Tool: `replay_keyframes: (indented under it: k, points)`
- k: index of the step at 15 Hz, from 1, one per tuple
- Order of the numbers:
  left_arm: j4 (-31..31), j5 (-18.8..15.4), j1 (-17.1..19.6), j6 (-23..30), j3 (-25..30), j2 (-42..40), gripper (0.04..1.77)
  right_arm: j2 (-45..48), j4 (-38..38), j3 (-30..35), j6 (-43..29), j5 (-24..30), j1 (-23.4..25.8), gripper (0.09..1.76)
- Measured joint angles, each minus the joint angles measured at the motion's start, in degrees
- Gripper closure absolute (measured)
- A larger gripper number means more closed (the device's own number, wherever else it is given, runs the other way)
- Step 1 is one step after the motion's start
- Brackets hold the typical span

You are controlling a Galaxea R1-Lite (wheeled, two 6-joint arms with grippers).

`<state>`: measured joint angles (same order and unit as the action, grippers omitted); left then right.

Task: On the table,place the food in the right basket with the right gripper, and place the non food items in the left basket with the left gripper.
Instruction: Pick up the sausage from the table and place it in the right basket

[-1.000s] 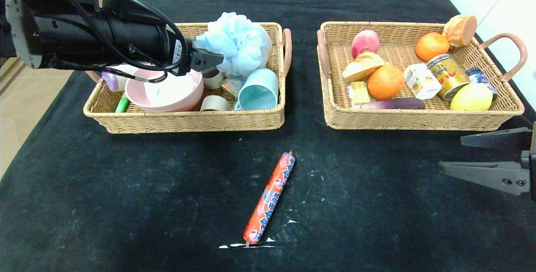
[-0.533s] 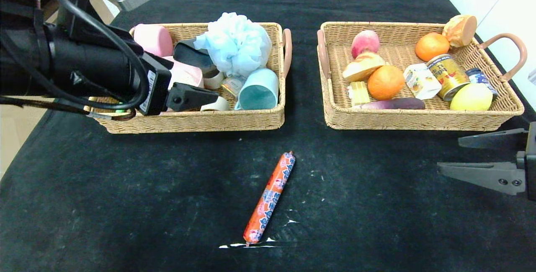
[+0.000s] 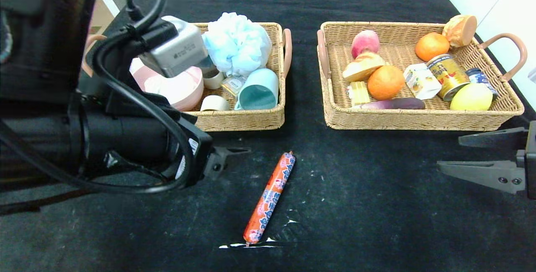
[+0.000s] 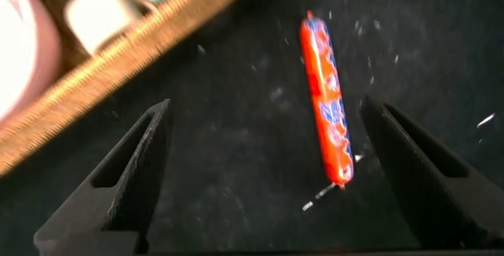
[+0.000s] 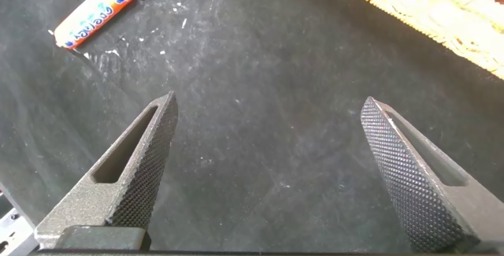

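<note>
Withdrawn from left basket [image 3: 251, 118], empty left claw [image 3: 234, 155] hovers near sausage [image 3: 270, 197].

The table [image 3: 377, 205] carries a black, scuffed cloth across its whole top. Three items rest directly on it. The left basket [image 3: 243, 118] sits at the far left; the right basket [image 3: 418, 120] sits at the far right, apart from it with a strip of bare cloth between. A sausage stick [image 3: 270, 196] lies near the centre, in front of the gap between the baskets, angled with its near end toward the left.
</note>
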<state>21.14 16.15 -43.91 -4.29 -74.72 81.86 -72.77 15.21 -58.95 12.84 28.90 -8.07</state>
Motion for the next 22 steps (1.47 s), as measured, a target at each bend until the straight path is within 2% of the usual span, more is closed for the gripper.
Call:
replay_keyframes:
  k: [2, 5, 8, 14, 16, 20, 22]
  points:
    - [-0.4, 2.1, -2.4, 2.9, 1.8, 1.4, 0.10, 0.0, 0.0, 0.0, 0.0, 0.0, 0.0, 0.15]
    - [-0.5, 2.5, -5.5, 7.2, 3.5, 3.6, 0.10, 0.0, 0.0, 0.0, 0.0, 0.0, 0.0, 0.15]
    - [-3.1, 2.6, -7.5, 8.9, 6.3, 5.2, 0.09, -0.1, 0.0, -0.1, 0.0, 0.0, 0.2, 0.15]
    - [-14.9, 4.4, -8.1, 9.7, 12.9, 10.0, 0.09, -0.3, -0.1, -0.1, 0.0, 0.0, 0.2, 0.15]
    - [-16.8, 4.9, -8.1, 9.7, 13.4, 12.0, 0.09, -0.5, -0.1, -0.1, 0.1, 0.0, 0.2, 0.15]
    - [-23.1, 9.8, -8.0, 9.6, 13.8, 16.3, 0.09, -0.5, -0.1, -0.3, 0.1, 0.0, 0.4, 0.15]
    - [-24.5, 10.0, -8.0, 9.3, 14.0, 17.8, 0.09, -0.5, -0.1, -0.3, 0.0, 0.0, 0.5, 0.15]
